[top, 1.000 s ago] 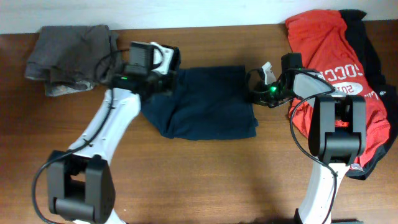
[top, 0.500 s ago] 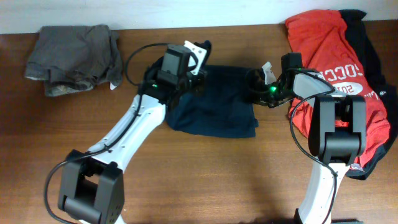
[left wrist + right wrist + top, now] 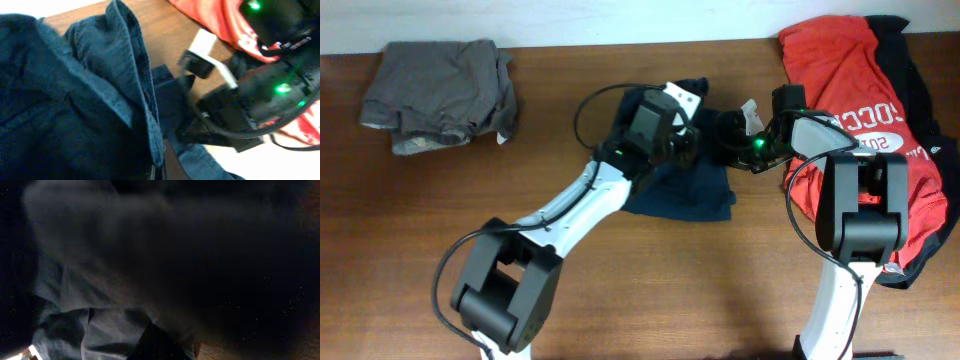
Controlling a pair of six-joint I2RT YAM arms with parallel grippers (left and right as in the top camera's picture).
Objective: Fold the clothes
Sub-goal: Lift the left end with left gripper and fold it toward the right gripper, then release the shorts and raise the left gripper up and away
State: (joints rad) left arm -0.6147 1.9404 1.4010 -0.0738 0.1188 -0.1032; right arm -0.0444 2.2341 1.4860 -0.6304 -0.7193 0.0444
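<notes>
One grey garment (image 3: 435,80) and red jersey (image 3: 830,65) flank shorts (image 3: 690,195).

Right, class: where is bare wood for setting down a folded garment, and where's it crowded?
Free: front-left, below grey-brown garment; front centre, between left arm and right arm. Crowded: back centre, where they meet over the navy shorts; right edge, under red jersey.

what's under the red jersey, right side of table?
A black garment shows past the red jersey's right and lower edges, on the table. How far it runs beneath is covered; the right arm's base also hides part of the jersey.
</notes>
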